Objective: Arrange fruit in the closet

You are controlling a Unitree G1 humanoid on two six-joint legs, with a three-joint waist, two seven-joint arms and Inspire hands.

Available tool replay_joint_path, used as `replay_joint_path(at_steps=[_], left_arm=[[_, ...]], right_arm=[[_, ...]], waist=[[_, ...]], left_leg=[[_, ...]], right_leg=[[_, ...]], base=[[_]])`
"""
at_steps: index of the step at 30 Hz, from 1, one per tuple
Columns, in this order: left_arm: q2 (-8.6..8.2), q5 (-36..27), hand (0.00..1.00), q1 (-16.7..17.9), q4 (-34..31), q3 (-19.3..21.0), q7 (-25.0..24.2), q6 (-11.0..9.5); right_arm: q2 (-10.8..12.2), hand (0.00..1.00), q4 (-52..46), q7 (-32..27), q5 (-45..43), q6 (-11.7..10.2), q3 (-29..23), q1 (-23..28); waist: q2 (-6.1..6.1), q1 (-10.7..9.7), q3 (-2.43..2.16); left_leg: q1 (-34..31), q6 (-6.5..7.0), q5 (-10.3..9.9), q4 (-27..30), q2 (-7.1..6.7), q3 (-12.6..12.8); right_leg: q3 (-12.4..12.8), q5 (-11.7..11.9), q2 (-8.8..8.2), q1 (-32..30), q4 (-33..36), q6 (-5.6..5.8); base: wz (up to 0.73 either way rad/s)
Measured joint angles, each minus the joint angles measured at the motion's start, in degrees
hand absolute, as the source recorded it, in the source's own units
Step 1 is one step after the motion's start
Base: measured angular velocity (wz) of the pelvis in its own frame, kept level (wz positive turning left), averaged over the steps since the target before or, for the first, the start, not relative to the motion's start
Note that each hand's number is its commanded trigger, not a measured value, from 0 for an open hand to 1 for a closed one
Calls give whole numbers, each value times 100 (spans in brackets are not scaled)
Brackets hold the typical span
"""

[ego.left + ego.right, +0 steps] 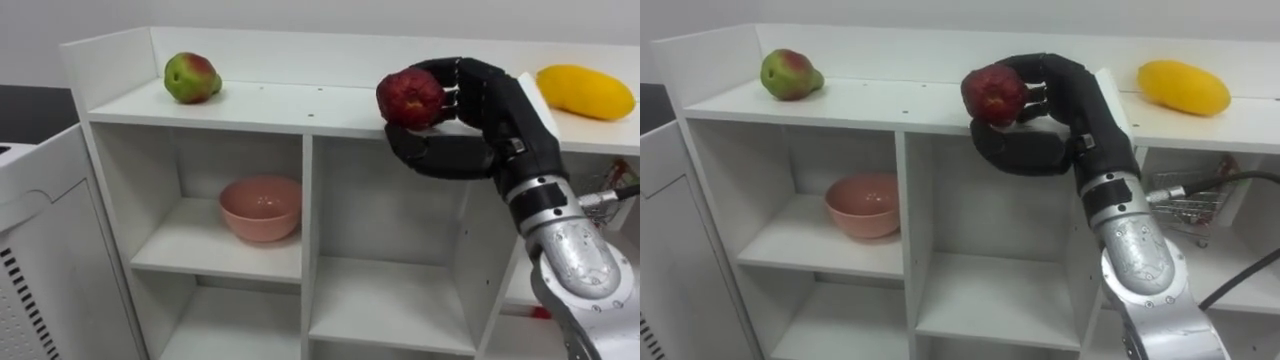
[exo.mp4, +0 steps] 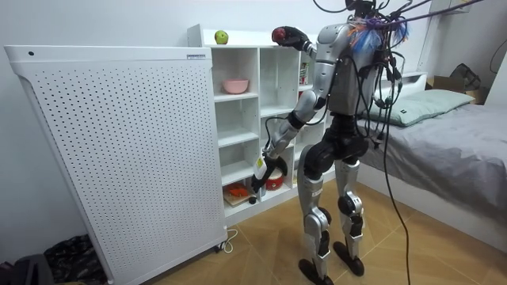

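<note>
Black right robot hand [image 1: 497,118] curled round red apple [image 1: 410,98], thumb beneath, fingers over top. Apple held at front edge of top shelf of closet [image 1: 300,108], near its middle; contact with shelf cannot be told. Left robot hand [image 2: 261,172] seen low beside closet's lower shelves; it is open. Green-red fruit [image 1: 191,77] laid at closet top's left end, yellow mango [image 1: 585,91] at right end. Pink bowl [image 1: 261,208] kept in closet's upper left compartment. Apple judged firm, smooth, light, prone to rolling and bruising; best gripped round widest part.
</note>
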Motion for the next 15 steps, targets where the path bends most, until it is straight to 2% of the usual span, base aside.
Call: replay_joint_path(at_steps=[7, 11, 15], left_arm=[[0, -8, 0, -67, -53, -10, -24, 7], [1, -51, 0, -104, -53, -9, -43, 8], [1, -124, 0, -100, -38, -9, -95, 7]], right_arm=[[1, 100, 15, 115, 27, 44, 45, -42], [10, 100, 9, 210, 25, 47, 88, -41], [10, 100, -38, 264, 41, 144, 155, -41]], waist=[[-31, -3, -2], [-102, -5, 25], [-134, -2, 24]], left_leg=[[14, 0, 0, -9, -1, -90], [0, 0, 0, -5, -22, -93], [0, 0, 0, 24, -31, -76]], right_leg=[[1, 0, 5, 29, 2, 0], [-3, 0, 8, 23, 1, 0], [49, 0, 2, 24, 8, 0]], base=[[5], [0], [0]])
